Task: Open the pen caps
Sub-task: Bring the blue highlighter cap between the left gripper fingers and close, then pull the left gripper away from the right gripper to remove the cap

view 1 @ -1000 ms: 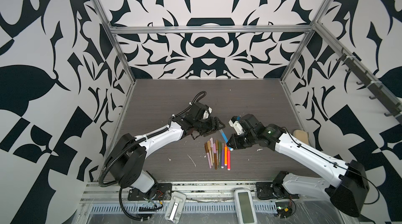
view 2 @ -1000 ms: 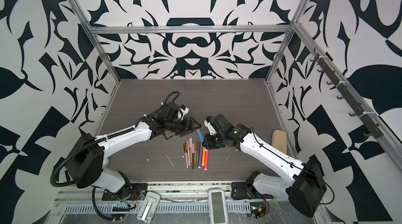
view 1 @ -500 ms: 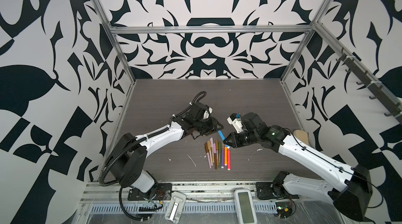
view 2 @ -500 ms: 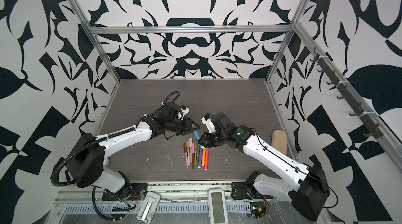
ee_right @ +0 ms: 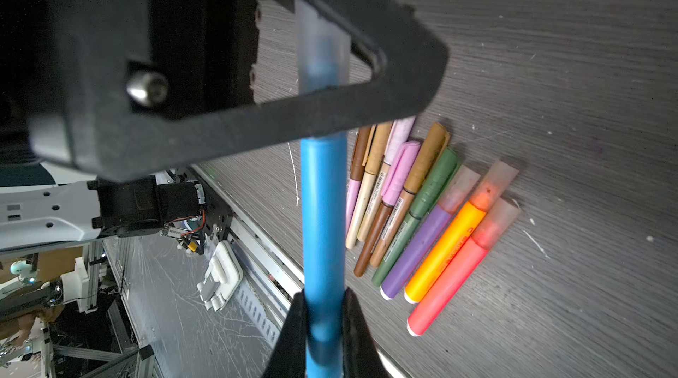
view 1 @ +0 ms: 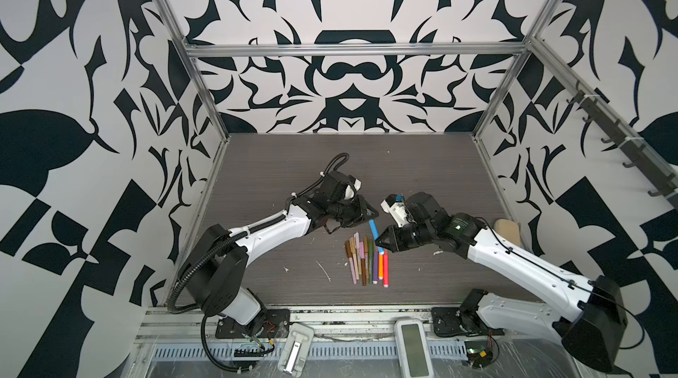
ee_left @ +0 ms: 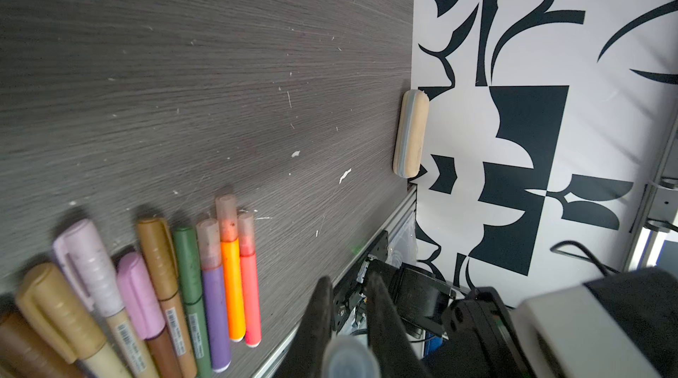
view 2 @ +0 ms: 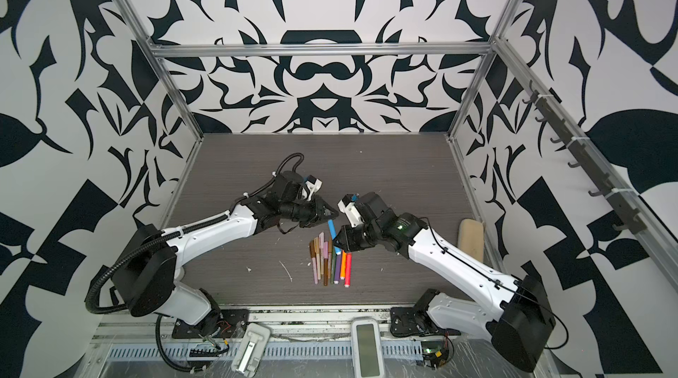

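Above the near middle of the worktop (view 1: 279,182), just behind the row of other pens (view 1: 367,262), my two pincers now meet on one blue pen (view 1: 373,228).

The change is on my left side. A second ago my left pincer (view 1: 370,213) stood wide open beside the pen's far end, and since then its jaws have come together. From the left wrist they sit narrow, with the rounded end of the clear cap (ee_left: 348,358) between them. From the right wrist, the left pincer's black finger frame crosses the pen right at that cap, which sits on the barrel. I judge that my left pincer has the cap in its grip, though the contact itself is blurred.

My right pincer (ee_right: 323,295) has not changed. It is clamped narrow on the barrel, well away from the cap.

For the task, this means the setup for this pen is nearly done: one pincer on the barrel, one on the cap, and the pen held up off the worktop between them. The cap is not yet off. The next move, as I read it, is for my right pincer to open briefly and close again on the barrel, before any straight pull apart along the pen's length. A skewed pull could let the slick cap slip from my left jaws.

On the worktop the other pens lie side by side, all capped.
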`<state>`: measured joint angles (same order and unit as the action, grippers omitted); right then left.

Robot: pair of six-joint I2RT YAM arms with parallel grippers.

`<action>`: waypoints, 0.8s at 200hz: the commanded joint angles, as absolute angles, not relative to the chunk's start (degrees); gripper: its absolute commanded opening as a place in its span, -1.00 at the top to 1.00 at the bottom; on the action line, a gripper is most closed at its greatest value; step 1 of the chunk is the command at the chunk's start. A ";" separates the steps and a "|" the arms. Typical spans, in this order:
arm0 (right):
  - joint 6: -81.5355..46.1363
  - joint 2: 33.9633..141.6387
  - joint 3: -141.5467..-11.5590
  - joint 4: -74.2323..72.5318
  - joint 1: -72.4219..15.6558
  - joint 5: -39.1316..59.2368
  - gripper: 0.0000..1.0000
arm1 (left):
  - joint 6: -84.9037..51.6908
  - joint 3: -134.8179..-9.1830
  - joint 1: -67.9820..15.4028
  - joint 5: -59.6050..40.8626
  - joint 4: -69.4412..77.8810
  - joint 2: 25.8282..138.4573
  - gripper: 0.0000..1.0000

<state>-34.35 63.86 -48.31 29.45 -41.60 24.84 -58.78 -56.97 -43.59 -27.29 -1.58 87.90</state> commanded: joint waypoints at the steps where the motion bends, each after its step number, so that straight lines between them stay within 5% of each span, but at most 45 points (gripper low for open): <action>1: -35.29 63.62 -49.39 27.56 -41.31 24.72 0.70 | -57.44 -57.32 -43.33 -27.16 -3.01 87.82 1.00; 19: -35.77 64.27 -49.44 26.38 -41.34 24.20 0.28 | -57.41 -57.15 -43.33 -27.43 -2.72 87.50 1.00; 44: -35.86 66.65 -50.17 25.21 -41.27 24.24 0.25 | -57.49 -56.75 -43.33 -27.62 -2.43 86.82 1.00; 82: -35.77 70.23 -51.60 23.49 -41.35 24.19 0.42 | -57.55 -56.35 -43.33 -28.03 -1.95 85.97 1.00; 88: -35.77 70.60 -51.74 23.18 -41.30 24.25 0.56 | -57.50 -56.36 -43.33 -28.13 -1.78 85.89 1.00; 96: -35.74 71.07 -52.02 22.87 -41.29 24.42 1.00 | -57.35 -56.34 -43.32 -28.16 -1.67 85.94 1.00; 126: -35.62 71.27 -52.03 23.78 -41.39 23.60 1.00 | -54.51 -57.45 -41.43 -25.43 -4.57 86.15 1.00; 160: -42.15 66.01 -41.05 18.92 -44.48 23.32 1.00 | -47.61 -69.41 -24.27 -28.42 -11.93 91.65 1.00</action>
<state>-36.03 70.94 -48.34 17.41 -42.52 24.86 -53.47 -60.25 -37.23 -31.48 -6.72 88.55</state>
